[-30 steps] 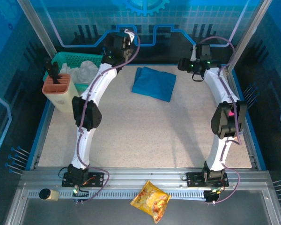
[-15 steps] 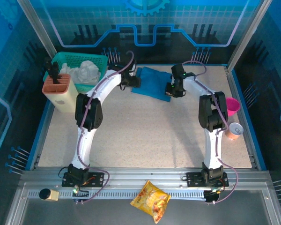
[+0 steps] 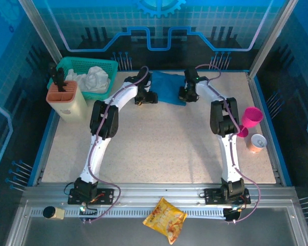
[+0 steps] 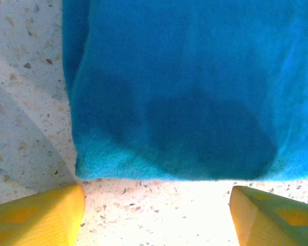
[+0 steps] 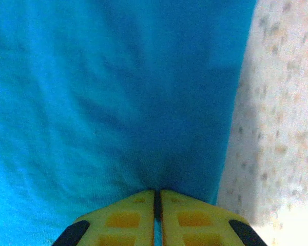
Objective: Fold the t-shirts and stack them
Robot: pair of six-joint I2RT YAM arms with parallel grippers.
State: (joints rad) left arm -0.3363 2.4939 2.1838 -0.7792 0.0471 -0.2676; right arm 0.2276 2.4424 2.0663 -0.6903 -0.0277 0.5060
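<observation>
Moved: both arms have swung in from the far corners and come down low, one on each side of the t-shirt (image 3: 168, 87).
T-shirt: it lies folded into a flat teal block at the far middle of the desk (image 3: 159, 148), between the two wrists.
Handling: I'd judge it light, soft and limp. It will sag and slide open if lifted from one point, so both sides should rise together.
Where to hold: the stacked edges near the corners, pinching through every layer.
Left fingers (image 3: 143, 97): spread wide and holding nothing. In the left wrist view the hem lies just ahead of the yellow tips, which rest near bare desk at the shirt's corner.
Right fingers (image 3: 187, 95): clenched together on the cloth close to its right edge. The right wrist view shows fabric lying flat under the closed tips.
</observation>
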